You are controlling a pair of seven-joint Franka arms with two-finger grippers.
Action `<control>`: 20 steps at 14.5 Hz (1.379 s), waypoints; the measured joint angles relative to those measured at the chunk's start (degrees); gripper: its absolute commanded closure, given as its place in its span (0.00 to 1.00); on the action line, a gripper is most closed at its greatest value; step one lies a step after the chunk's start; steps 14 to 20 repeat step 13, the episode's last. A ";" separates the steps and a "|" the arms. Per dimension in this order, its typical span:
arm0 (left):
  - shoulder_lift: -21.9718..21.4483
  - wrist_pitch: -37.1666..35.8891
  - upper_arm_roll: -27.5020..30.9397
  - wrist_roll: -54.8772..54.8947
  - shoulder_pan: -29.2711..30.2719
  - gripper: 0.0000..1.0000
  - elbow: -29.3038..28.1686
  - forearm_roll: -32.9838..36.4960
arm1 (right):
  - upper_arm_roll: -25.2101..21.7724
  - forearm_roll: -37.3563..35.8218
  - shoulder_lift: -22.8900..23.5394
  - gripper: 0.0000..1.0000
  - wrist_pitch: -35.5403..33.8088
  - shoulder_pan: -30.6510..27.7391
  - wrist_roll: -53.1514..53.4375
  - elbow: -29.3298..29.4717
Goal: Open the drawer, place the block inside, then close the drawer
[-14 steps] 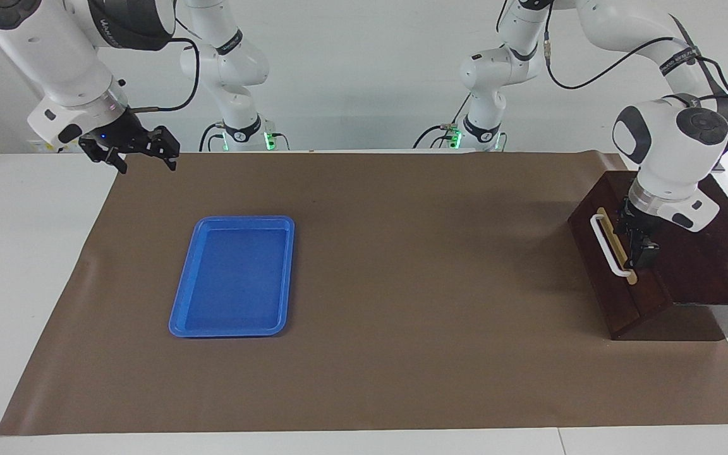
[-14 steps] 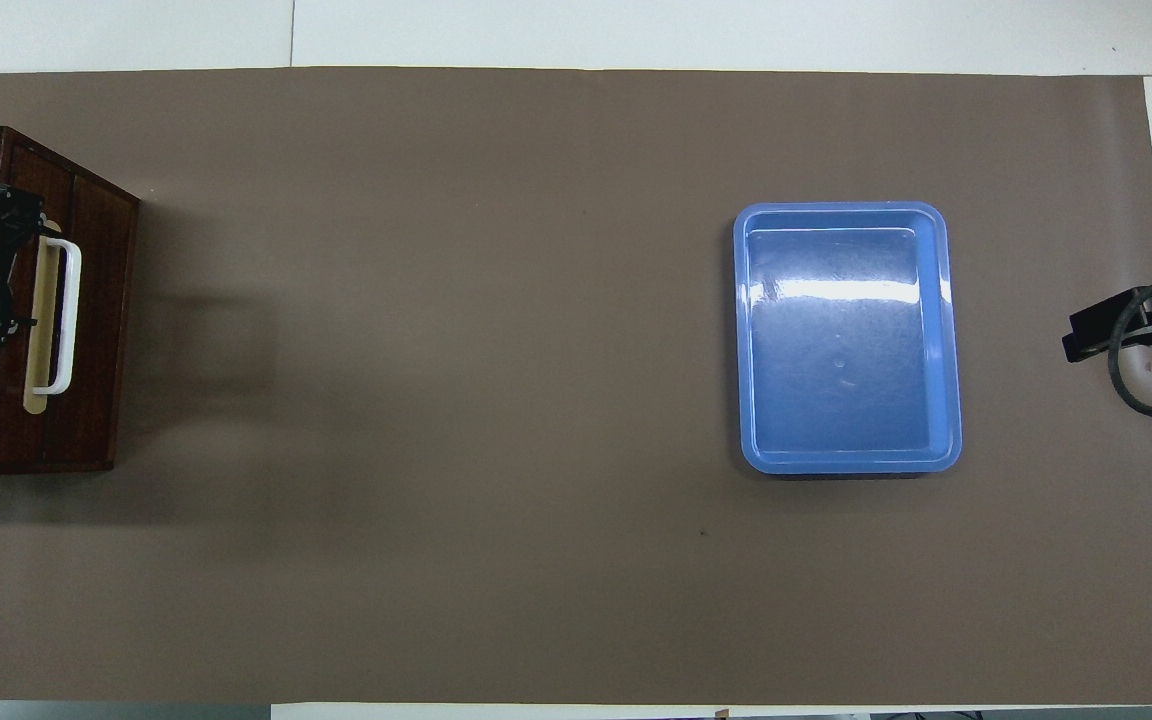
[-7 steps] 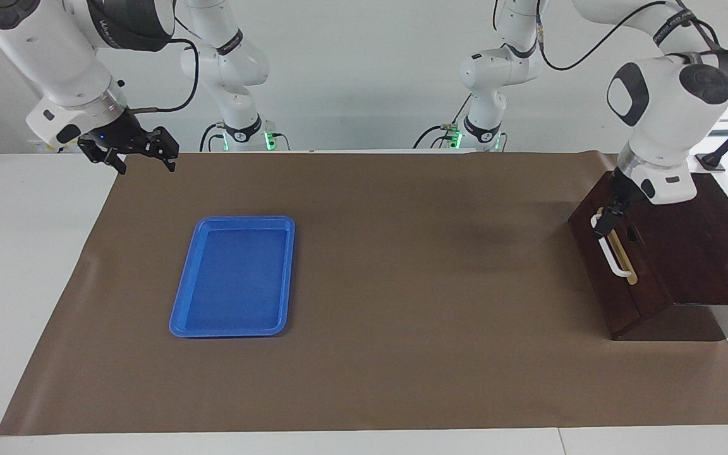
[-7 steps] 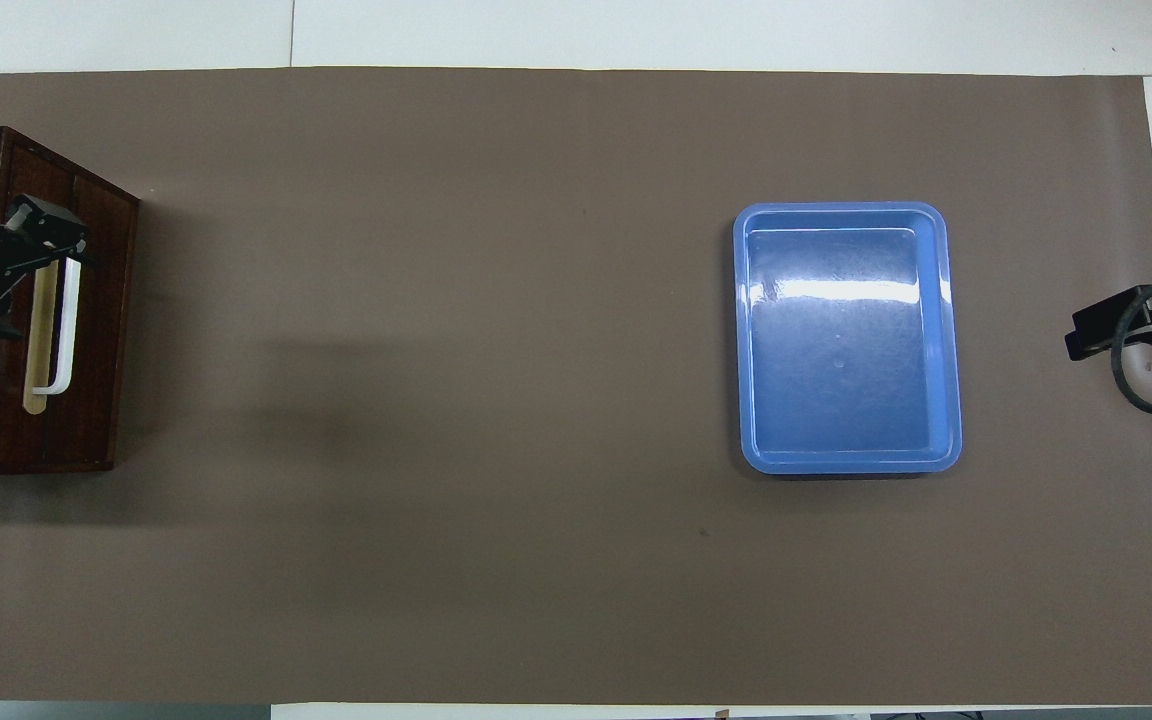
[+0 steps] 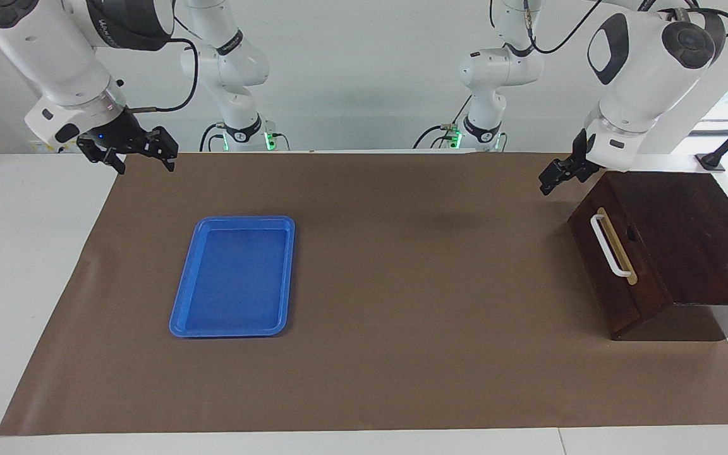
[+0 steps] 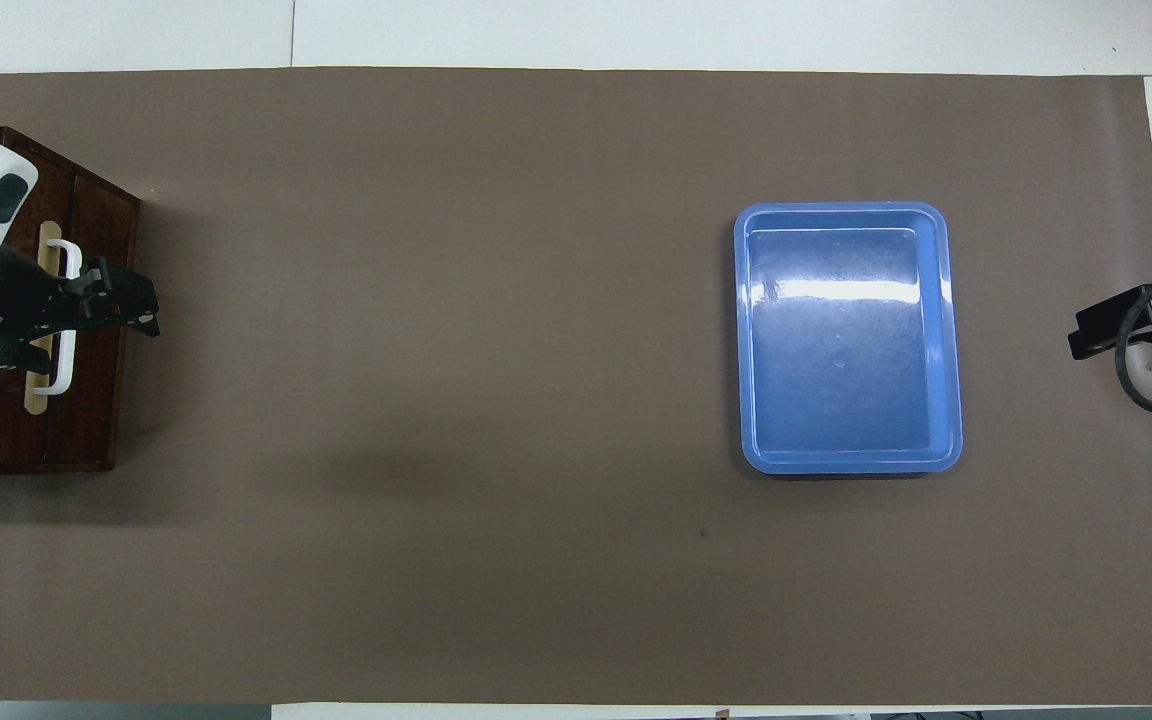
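Since a second ago the left gripper [image 5: 557, 175] has lifted off the drawer [image 5: 610, 262] and is now hanging in the air over the brown mat [image 5: 402, 284] just beside the dark wooden box [image 5: 686, 234]; its fingers are parted. The drawer is sitting shut, its white handle [image 5: 609, 245] untouched. The overhead view is showing the gripper overlapping the handle; the facing view is showing it clear. The right gripper [image 5: 129, 146] is waiting, spread wide, over the mat's edge, well apart from the box. The blue tray [image 5: 234, 276] is lying empty toward the right arm's end. No block is showing.
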 measured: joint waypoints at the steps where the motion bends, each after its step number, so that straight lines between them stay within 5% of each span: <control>1: 0.06 -0.37 0.08 1.77 0.00 0.00 0.07 -0.10 | 0.06 0.00 0.00 0.00 0.00 0.00 0.00 0.00; 20: -0.98 -3.01 1.35 9.89 -0.02 0.00 2.83 0.04 | 0.29 0.00 0.00 0.00 0.04 0.00 0.00 0.01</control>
